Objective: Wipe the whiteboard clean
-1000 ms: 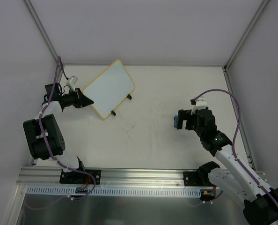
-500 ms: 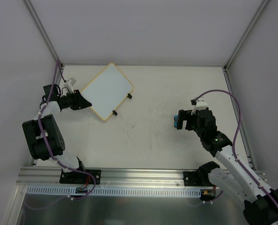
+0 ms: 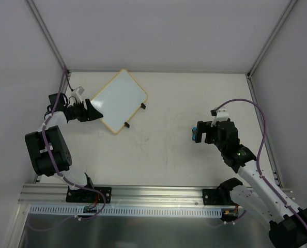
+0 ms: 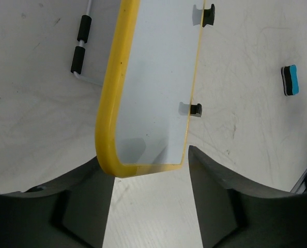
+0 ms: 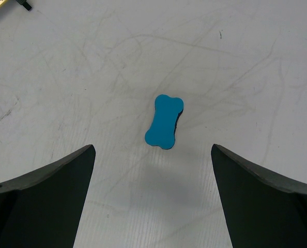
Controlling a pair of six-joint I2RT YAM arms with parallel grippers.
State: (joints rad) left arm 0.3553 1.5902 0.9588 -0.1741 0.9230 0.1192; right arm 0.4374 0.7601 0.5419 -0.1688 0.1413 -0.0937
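Note:
The whiteboard lies at the back left of the table, white and free of marks, with a yellow rim and two black tabs. In the left wrist view its near corner sits between the tips of my left gripper. That gripper is open, its jaws standing on either side of the corner without pinching it. The blue bone-shaped eraser lies flat on the table just ahead of my right gripper. The right gripper is wide open and holds nothing.
A thin white wire with black sleeves is the board's stand, behind the board. From the left wrist the eraser shows far off to the right. Side walls stand close by the left arm.
My left gripper has opened and let go of the whiteboard's corner, and the board has shifted slightly left. The right arm and the eraser have not moved.

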